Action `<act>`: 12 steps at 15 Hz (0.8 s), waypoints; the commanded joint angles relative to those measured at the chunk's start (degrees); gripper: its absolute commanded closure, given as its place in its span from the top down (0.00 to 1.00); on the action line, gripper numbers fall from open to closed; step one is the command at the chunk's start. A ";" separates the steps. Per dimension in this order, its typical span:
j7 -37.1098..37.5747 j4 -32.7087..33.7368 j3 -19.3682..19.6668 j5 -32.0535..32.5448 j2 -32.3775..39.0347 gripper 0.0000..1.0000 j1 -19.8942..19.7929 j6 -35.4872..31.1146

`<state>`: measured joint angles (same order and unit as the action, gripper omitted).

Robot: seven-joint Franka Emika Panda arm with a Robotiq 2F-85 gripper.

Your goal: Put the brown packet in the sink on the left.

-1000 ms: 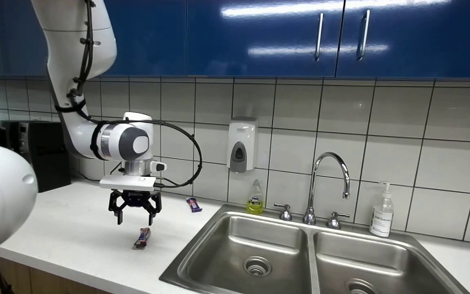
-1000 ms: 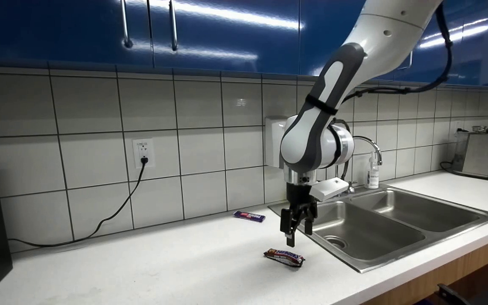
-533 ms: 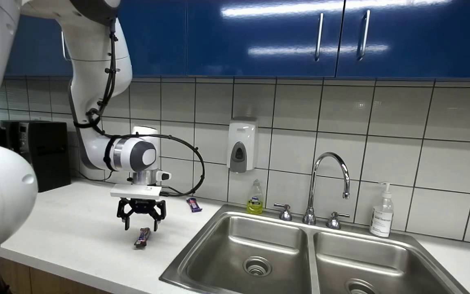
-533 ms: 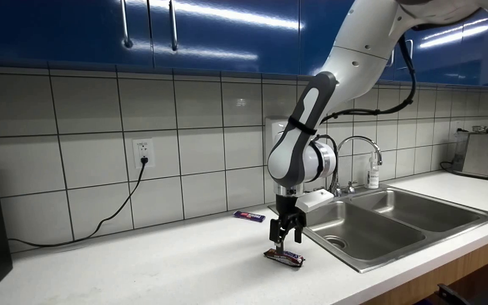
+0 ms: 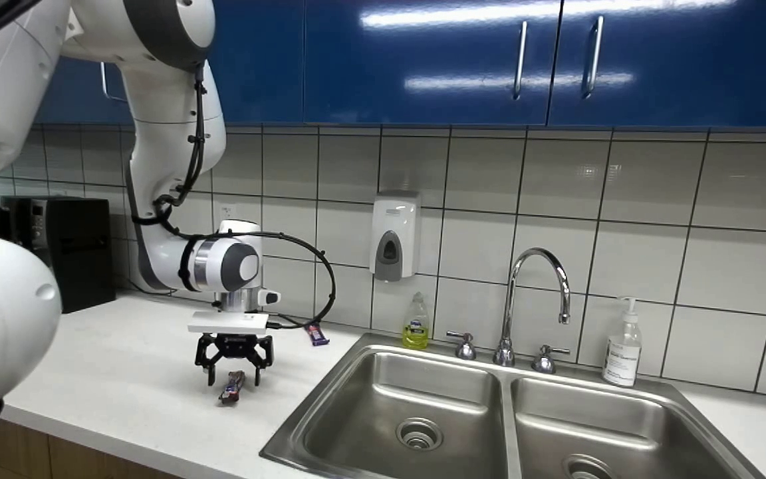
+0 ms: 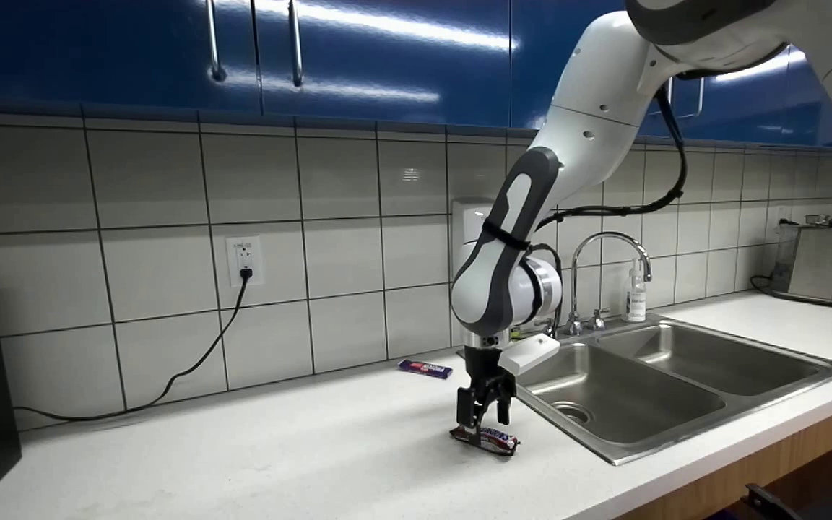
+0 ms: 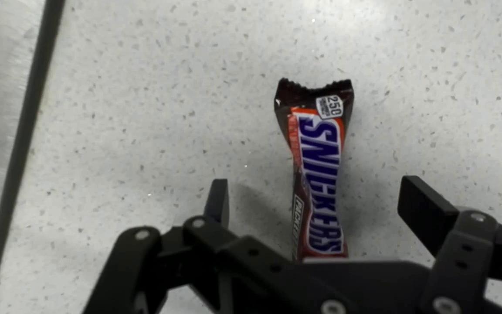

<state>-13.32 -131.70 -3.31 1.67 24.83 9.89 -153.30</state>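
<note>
I have the claw (image 5: pixel 234 378) low over the brown packet (image 7: pixel 320 174), its fingers (image 7: pixel 425 213) wide apart, one on each side, gripping nothing. The packet lies on the counter (image 7: pixel 146 113), near the sink's rim (image 5: pixel 315 401); one end is hidden from the wrist view. I take this as the last of the approach, just before the pinch. The wrapper runs lengthwise about midway between the fingers, so a squeeze should catch its narrow waist without any turning. I can't tell whether the tips reach the counter, so I'd ease straight down, not press, then squeeze gently; slick wrapping could slip if only its top is caught. Then I'd lift clear of the rim before crossing to the left basin (image 5: pixel 363 426), leaving the purple packet (image 6: pixel 425 369) alone.
</note>
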 commanded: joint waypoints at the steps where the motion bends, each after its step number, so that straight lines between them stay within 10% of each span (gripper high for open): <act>1: 1.45 1.65 -0.61 3.11 1.25 1.00 -1.28 1.11; 4: 1.34 2.06 -0.85 3.28 1.73 0.97 -1.65 1.23; 5: 1.34 2.20 -0.85 3.33 1.86 0.72 -1.71 1.30; 12: 1.42 3.11 -0.75 3.16 2.56 0.28 -2.28 1.61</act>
<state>-13.32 -129.88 -3.28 3.36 27.05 9.06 -153.19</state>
